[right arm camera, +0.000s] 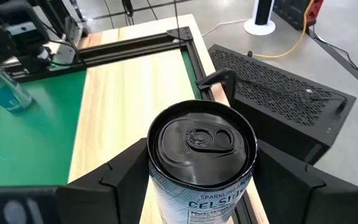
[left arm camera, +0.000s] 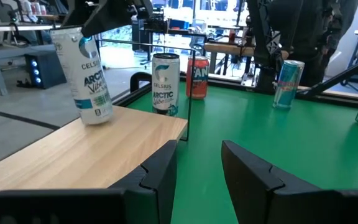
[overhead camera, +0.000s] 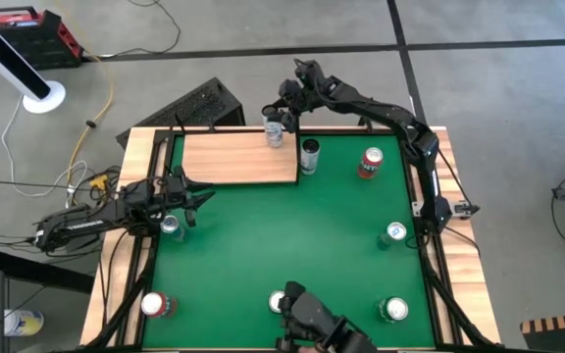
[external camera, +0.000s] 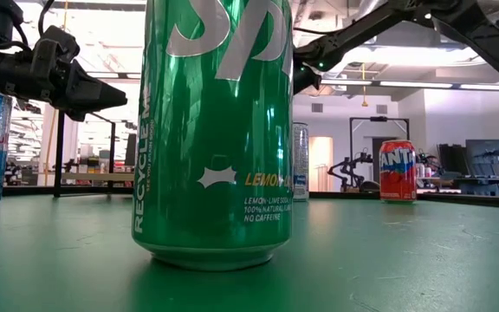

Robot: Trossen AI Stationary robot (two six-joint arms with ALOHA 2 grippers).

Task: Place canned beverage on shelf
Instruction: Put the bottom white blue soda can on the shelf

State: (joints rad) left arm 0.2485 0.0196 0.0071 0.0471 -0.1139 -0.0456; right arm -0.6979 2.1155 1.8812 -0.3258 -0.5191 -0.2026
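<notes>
The right arm stretches from the frame's right edge to the top centre, its right gripper [overhead camera: 277, 125] clamping a Celsius can [right arm camera: 201, 160] between its fingers. The left gripper [overhead camera: 192, 196] hovers at centre left, fingers slightly parted.

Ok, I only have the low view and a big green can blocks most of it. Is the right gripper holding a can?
Observer: Yes, the right gripper is shut on a white Celsius can, which is tilted over the shelf at the corner nearest that arm.
Operator: Anything else on the shelf?
Observer: No. A second Celsius can stands on the green table just beside it.
Operator: And the left gripper?
Observer: The left gripper is open and empty, by the shelf's opposite corner.
</notes>
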